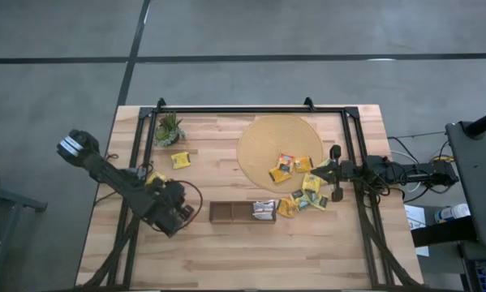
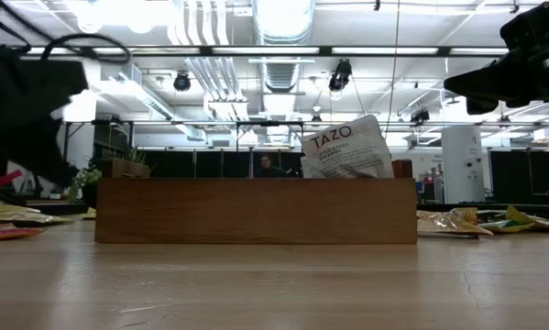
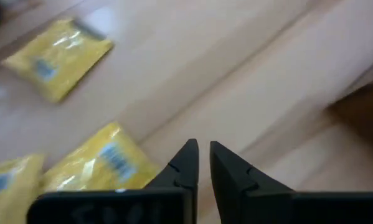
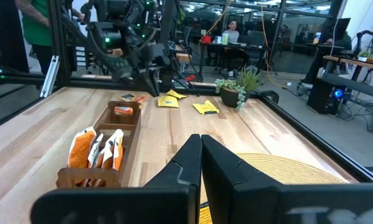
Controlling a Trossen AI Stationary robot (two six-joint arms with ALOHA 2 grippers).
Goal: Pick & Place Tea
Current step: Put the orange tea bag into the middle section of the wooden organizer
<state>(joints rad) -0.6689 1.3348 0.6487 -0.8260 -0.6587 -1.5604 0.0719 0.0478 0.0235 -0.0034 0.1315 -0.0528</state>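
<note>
Tea sachets (image 1: 301, 193) lie mostly on and beside the round mat (image 1: 259, 138); your left gripper (image 3: 202, 163), fingers nearly closed and empty, may skid on flat yellow packets (image 3: 105, 163).

Colours as I read them from my station:

- Bench (image 1: 251, 251): pale blond wood in lengthwise strips, framed by black rails.
- Round mat (image 1: 263, 138): straw yellow, fine concentric weave.
- Tray (image 1: 226, 212): dark brown wood from above, warmer mid-brown seen side-on.
- Tea sachets (image 1: 307, 191): mostly bright yellow with dark marks; I count a few orange ones, and a white sachet (image 2: 347, 148) with dark lettering standing in the tray.
- Lone sachet (image 1: 180, 160): yellow, blue-grey label patch.
- Plant (image 1: 169, 128): green spiky leaves.
- Left end effector (image 3: 200, 163) and right end effector (image 4: 202, 155): matte black.
- Floor (image 1: 307, 32): grey, dark seams.
</note>
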